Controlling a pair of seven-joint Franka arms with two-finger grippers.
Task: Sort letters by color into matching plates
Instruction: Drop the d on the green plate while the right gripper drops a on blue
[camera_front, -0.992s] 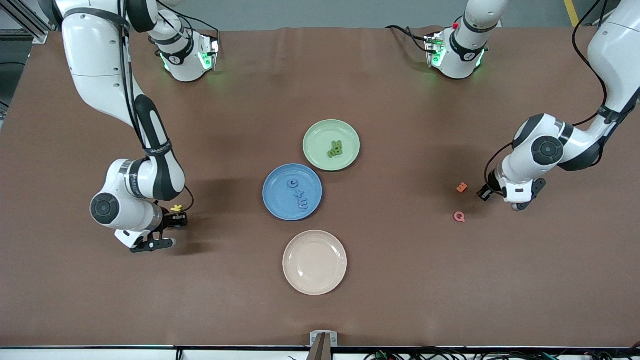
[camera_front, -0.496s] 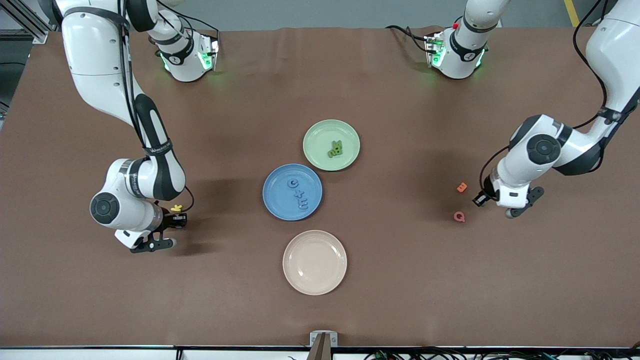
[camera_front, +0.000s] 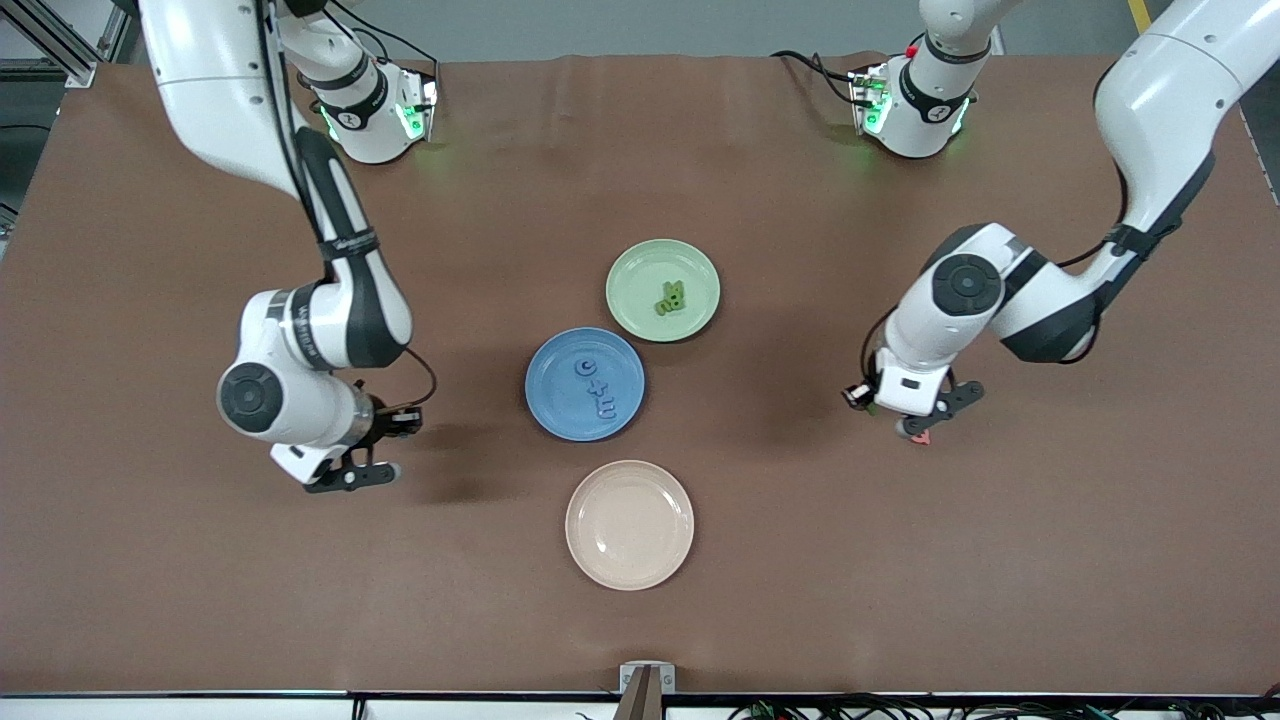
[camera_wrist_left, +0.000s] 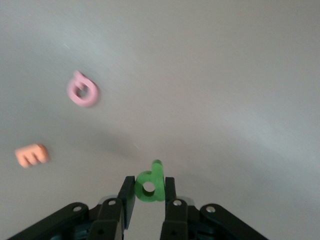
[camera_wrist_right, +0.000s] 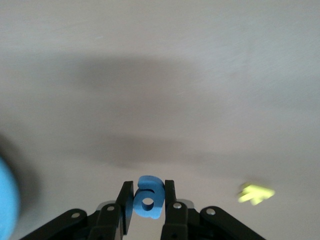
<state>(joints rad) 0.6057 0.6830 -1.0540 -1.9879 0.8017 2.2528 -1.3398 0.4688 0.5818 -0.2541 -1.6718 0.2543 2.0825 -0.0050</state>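
The right gripper, over bare table toward the right arm's end, is clamped tight on a blue letter; a yellow piece lies on the table near it in the right wrist view. The blue plate already carries three blue letters, so the carried one looks like its fourth. Touching it, the green plate holds a small clump of green letters, while the cream plate, nearest the front camera, carries nothing. The left gripper, over the table toward the left arm's end, is pinched on a green letter; the pink letter and the orange letter lie just beside it. By my reading, two deliveries remain. Since a second ago, both arms have lifted and swung toward the plates.
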